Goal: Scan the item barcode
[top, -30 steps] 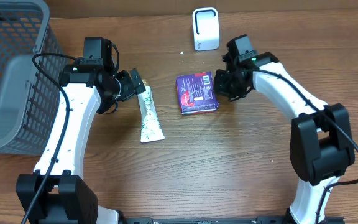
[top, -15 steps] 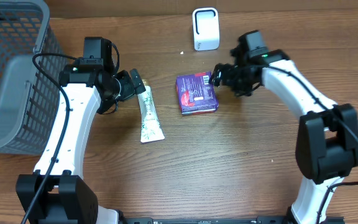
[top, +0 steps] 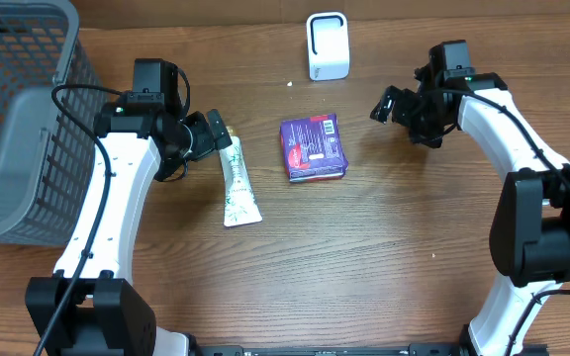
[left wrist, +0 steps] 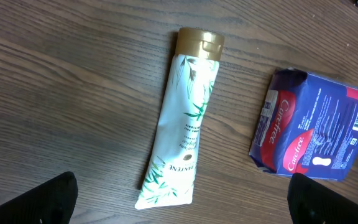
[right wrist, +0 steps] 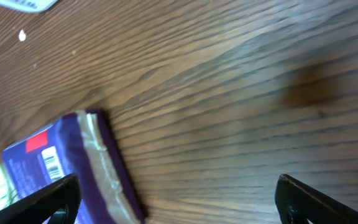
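Pack (top: 313,147) flat on the table (top: 364,257), barcode side up, below the scanner (top: 327,45) and apart from it. Touching nothing. From overhead, just a purple block with white print. Through the left wrist cam, "Carefree" readable on it, plus the barcode at one end. In the right wrist cam, only one corner of it at bottom left: foil-ish edge and a bit of barcode. Tube (top: 237,182) off to the pack's left, gold cap clear only in the left wrist shot.

Right gripper (top: 402,119) spread wide, holding nothing, well off to the pack's right. A second back, nearly closed right at the pack's right edge. No shift in the pack itself. Left gripper (top: 204,143) wide open too, empty, hanging by the tube's cap end, same spot as before.

Basket (top: 8,119) at far left, grey mesh. Pack and tube both outside it on the wood.
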Controlling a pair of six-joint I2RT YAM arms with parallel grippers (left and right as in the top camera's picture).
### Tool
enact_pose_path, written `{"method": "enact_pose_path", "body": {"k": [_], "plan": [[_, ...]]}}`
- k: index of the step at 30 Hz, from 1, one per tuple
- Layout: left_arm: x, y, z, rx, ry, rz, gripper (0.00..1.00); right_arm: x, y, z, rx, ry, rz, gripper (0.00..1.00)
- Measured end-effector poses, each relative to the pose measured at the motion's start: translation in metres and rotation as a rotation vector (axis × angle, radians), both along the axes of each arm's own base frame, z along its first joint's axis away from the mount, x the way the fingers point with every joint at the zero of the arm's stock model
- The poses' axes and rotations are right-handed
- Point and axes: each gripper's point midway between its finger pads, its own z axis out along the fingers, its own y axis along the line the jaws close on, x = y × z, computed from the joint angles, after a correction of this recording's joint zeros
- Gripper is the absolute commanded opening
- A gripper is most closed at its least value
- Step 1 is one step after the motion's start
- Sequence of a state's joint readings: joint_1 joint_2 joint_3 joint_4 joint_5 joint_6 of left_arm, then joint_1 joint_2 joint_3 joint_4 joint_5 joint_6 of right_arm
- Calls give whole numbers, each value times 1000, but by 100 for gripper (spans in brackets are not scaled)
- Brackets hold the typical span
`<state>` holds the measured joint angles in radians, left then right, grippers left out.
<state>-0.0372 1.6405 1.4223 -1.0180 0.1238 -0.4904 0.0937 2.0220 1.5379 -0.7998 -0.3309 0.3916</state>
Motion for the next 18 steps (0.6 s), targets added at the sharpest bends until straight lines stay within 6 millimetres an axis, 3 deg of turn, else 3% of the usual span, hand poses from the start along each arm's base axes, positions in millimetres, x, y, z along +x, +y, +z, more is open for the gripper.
{"method": "enact_pose_path", "body": {"k": [4,8,14,18], "plan": [[-1,0,0,-4,3,0,100,4,-13,-3,-67,-12,-28,100],[-12,-14,-1,-80,49,-22,100,6,-34,-6,-132,-10,-70,100],[-7,-48,9,-224,16,-98,100,7,-88,-9,-178,10,-185,100],[-3,-88,13,-248,-33,-206,100,12,-112,-7,-182,-7,-239,100]]}}
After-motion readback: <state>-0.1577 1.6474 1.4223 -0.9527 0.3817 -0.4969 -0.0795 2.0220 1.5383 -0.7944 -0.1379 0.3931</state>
